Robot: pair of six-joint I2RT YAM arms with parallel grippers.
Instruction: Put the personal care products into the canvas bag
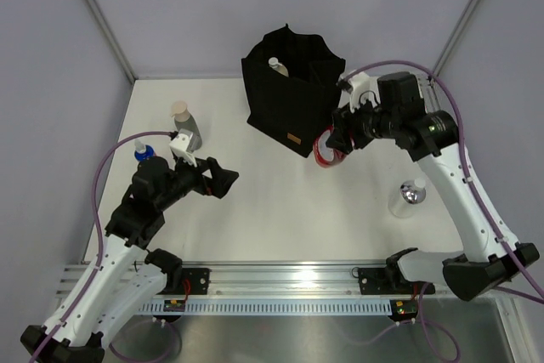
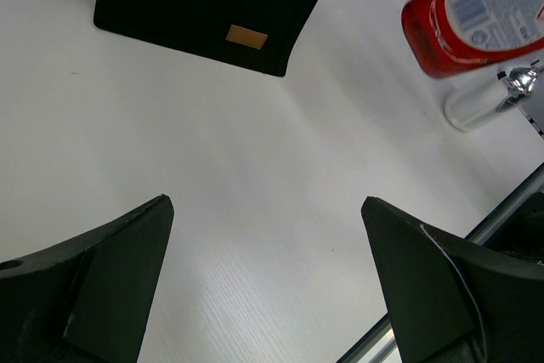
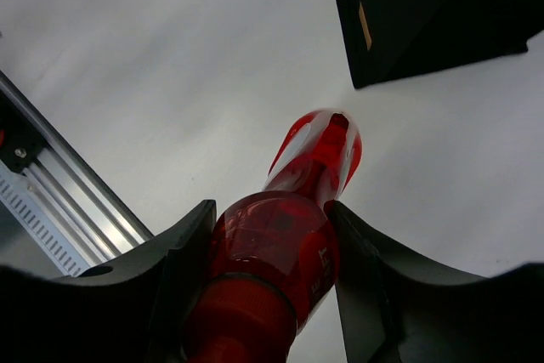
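Two arms show in the overhead view. The right end effector (image 1: 336, 144) is clenched on the red bottle (image 1: 325, 153), holding it just beside the near right corner of the black bag (image 1: 289, 95). The bottle clears the tabletop (image 1: 272, 210). The bag stands upright at the far centre with its mouth open, and a white-capped bottle (image 1: 274, 65) is visible inside. The left end effector (image 1: 223, 180) is released, jaws apart with nothing between them, over the near left part of the tabletop. Beyond it on the left stands a grey bottle (image 1: 184, 125) with a beige cap. A blue-capped bottle (image 1: 144, 152) is just beside the left arm, its body mostly hidden. A silver-white bottle (image 1: 408, 197) stands on the right, well apart from the bag and near the right arm.

Left wrist view: both dark fingers (image 2: 110, 282) are spread wide with bare tabletop between them. The bag sits at the far edge, its tan label (image 2: 246, 36) on the facing side. The red bottle shows at the upper right, blurred, with the silver-white bottle just below it in the frame.

Right wrist view: the fingers press both sides of the red bottle, whose far end points away from the camera. A corner of the bag, label edge-on, lies at the upper right. A metal rail (image 3: 68, 201) runs along the left.
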